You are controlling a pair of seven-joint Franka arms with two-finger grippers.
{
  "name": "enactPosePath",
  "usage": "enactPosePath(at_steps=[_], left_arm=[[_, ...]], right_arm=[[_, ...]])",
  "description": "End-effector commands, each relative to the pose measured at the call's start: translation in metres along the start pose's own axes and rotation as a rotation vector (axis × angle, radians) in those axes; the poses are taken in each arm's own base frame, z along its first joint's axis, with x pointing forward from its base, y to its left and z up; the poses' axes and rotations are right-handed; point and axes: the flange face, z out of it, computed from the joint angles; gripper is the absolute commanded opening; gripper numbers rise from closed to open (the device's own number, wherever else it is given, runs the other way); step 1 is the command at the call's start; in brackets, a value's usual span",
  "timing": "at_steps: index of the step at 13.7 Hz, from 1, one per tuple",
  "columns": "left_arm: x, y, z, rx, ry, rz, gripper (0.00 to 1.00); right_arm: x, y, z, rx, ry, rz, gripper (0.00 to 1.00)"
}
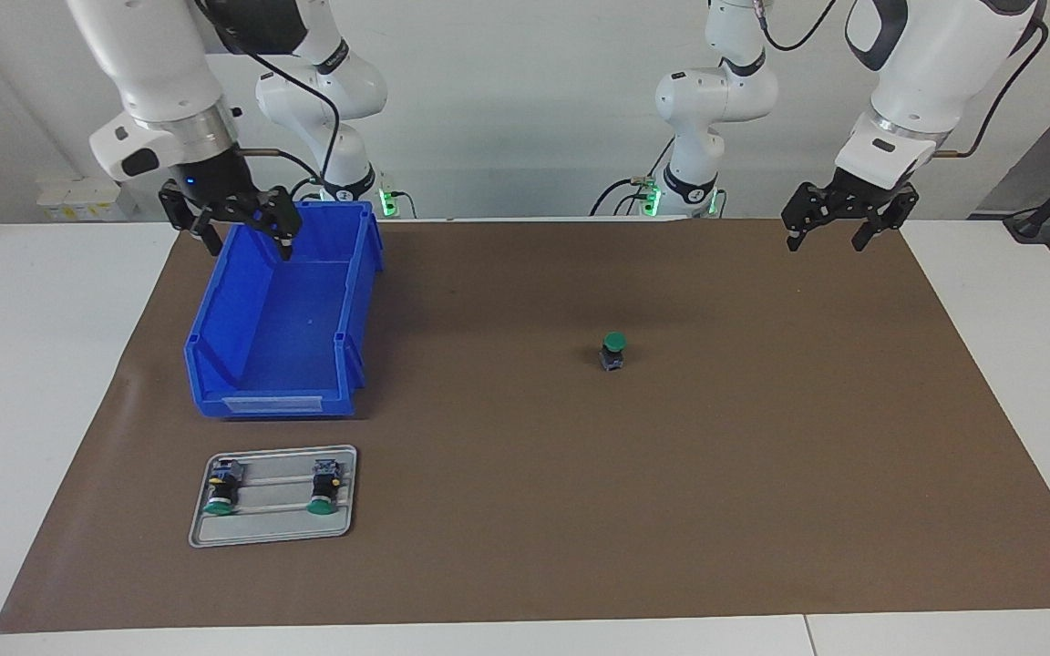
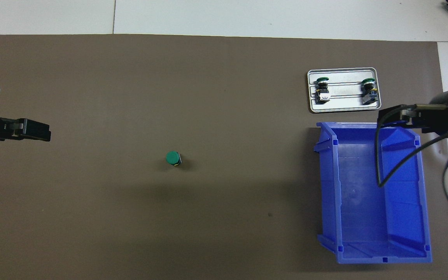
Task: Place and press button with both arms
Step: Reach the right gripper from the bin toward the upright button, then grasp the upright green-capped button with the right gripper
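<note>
The button [image 1: 613,351] stands upright, green cap up, alone near the middle of the surface [image 1: 762,510], still to be picked up, and reaching for it is the step in hand. The left gripper [image 1: 838,237] hangs with fingers spread over the surface's corner at its own end. The right gripper [image 1: 247,239], also spread and empty, hovers over the blue bin [image 1: 281,401]. Next, one gripper must descend and grasp the button.

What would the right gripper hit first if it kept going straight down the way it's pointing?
Probably the blue bin: the right gripper hangs over its end nearer the tray, fingers pointing down, so its rim or floor comes first.
</note>
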Motion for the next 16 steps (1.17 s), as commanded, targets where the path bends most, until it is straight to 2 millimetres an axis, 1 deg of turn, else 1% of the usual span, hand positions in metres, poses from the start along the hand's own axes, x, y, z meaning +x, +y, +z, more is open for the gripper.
enactPosePath(at_steps=[1,2,3,4,5,6,8,9,11,12,13,14,15,16], left_arm=[[-0.004,-0.002,0.000,0.005,-0.002,-0.004,1.00],[-0.004,-0.002,0.000,0.005,-0.001,-0.004,1.00],[-0.004,-0.002,0.000,0.005,-0.001,-0.004,1.00],[-0.004,-0.002,0.000,0.005,-0.002,-0.004,1.00],[-0.004,-0.002,0.000,0.005,-0.002,-0.004,1.00],[-0.004,-0.002,0.000,0.005,-0.002,-0.004,1.00],[-0.004,-0.002,0.000,0.005,-0.002,-0.004,1.00],[-0.004,-0.002,0.000,0.005,-0.002,-0.004,1.00],[-0.004,-0.002,0.000,0.005,-0.001,-0.004,1.00],[-0.004,-0.002,0.000,0.005,-0.001,-0.004,1.00],[-0.004,-0.002,0.000,0.005,-0.002,-0.004,1.00],[-0.004,-0.002,0.000,0.005,-0.002,-0.004,1.00],[-0.004,-0.002,0.000,0.005,-0.002,-0.004,1.00],[-0.004,-0.002,0.000,0.005,-0.002,-0.004,1.00]], right_arm=[[-0.003,-0.077,0.050,0.053,-0.005,-0.001,1.00],[-0.004,-0.114,0.068,0.072,0.004,0.036,1.00],[-0.009,-0.156,0.090,0.080,0.014,0.055,1.00],[-0.017,-0.197,0.111,0.088,0.023,0.060,1.00],[-0.026,-0.230,0.126,0.108,0.042,0.079,1.00],[-0.039,-0.265,0.141,0.131,0.060,0.104,1.00],[-0.066,-0.322,0.162,0.164,0.084,0.114,1.00],[-0.079,-0.349,0.171,0.182,0.099,0.076,1.00],[-0.092,-0.386,0.185,0.209,0.125,0.024,1.00],[-0.103,-0.408,0.202,0.211,0.129,-0.006,1.00],[-0.119,-0.426,0.227,0.193,0.132,-0.050,1.00],[-0.124,-0.434,0.247,0.171,0.163,-0.097,1.00],[-0.120,-0.433,0.256,0.164,0.184,-0.111,1.00],[-0.123,-0.435,0.264,0.157,0.182,-0.123,1.00]])
